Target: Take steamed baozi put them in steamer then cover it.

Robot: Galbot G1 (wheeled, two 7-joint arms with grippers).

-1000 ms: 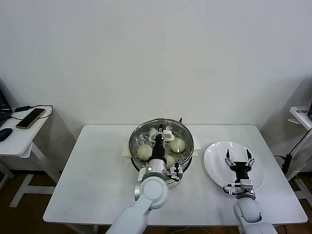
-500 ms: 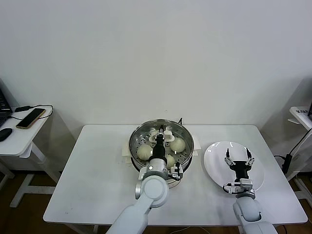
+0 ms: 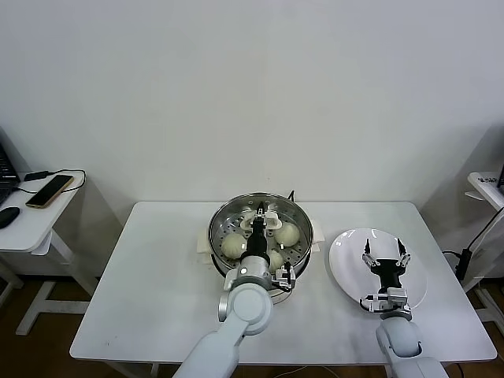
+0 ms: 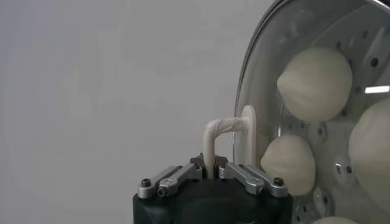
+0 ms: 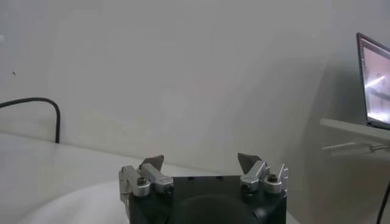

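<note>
The steamer (image 3: 216, 230) stands at the table's middle on its cream pot base. Four steamed baozi (image 3: 232, 246) (image 3: 287, 233) (image 3: 275, 258) show in it through the clear glass lid (image 4: 304, 24) that lies over it. In the left wrist view the baozi (image 4: 314, 82) (image 4: 289, 170) (image 4: 372, 152) sit on the perforated floor. My left gripper (image 3: 257, 223) (image 4: 210, 168) is over the steamer's centre, shut on the lid's cream handle (image 4: 222, 129). My right gripper (image 3: 384, 257) (image 5: 201, 161) hangs open and holds nothing, over the white plate (image 3: 346, 272).
Cream handles stick out at the pot's sides. A side table at the left carries a phone (image 3: 49, 190) and a cable. A laptop (image 5: 375, 79) stands on a stand at the far right. A black cable (image 5: 36, 102) runs behind the table.
</note>
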